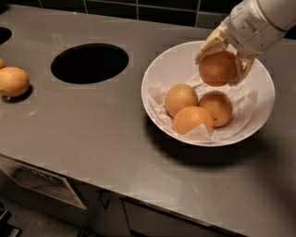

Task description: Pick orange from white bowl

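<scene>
Gripper [219, 70] of a white-sleeved robot arm [259, 21] closes its two tan fingers [209, 45] on either side of the orange [217, 66], gripping the deep-coloured fruit over the far inner slope of the white bowl [173, 65] at the right of a grey countertop [92, 139]. The jaws are spread only as wide as the fruit they clasp, one finger on its upper left and the other down its right flank. The held orange sits apart from three other fruits clustered lower in the bowl on crumpled white paper [243, 109]: a paler yellowish one [181, 99] at left, a darker one [216, 108] at right and a brighter one [192, 119] nearest the camera, the three touching one another. A dark round hole [89, 63] is cut in the counter to the left of the bowl, and well beyond it a loose fruit [13, 81] lies near the left edge. Dark tiles [138, 9] line the wall behind.
</scene>
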Motion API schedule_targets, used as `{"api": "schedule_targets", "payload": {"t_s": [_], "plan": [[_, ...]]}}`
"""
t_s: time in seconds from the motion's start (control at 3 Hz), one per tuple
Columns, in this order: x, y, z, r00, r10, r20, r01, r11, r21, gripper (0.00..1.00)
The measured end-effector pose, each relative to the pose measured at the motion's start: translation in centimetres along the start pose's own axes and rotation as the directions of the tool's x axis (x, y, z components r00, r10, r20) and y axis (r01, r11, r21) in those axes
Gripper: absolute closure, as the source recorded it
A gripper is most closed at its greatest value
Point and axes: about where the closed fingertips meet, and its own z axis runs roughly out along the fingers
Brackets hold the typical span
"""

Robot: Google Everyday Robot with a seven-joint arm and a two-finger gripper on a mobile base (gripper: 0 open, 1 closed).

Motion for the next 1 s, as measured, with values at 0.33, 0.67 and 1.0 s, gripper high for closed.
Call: {"api": "schedule_targets", "payload": {"t_s": [0.33,0.67,1.0], "plan": [[-1.4,-0.1,-1.9,0.999,-0.031,-0.034,0.032,0.9992,0.025,1.0],[-2.7,-0.4,-3.9,0.996,-0.053,-0.069,0.056,0.9976,0.042,1.0],[-3.5,-0.7,-5.2,0.994,-0.062,-0.085,0.068,0.9953,0.069,1.0]]}}
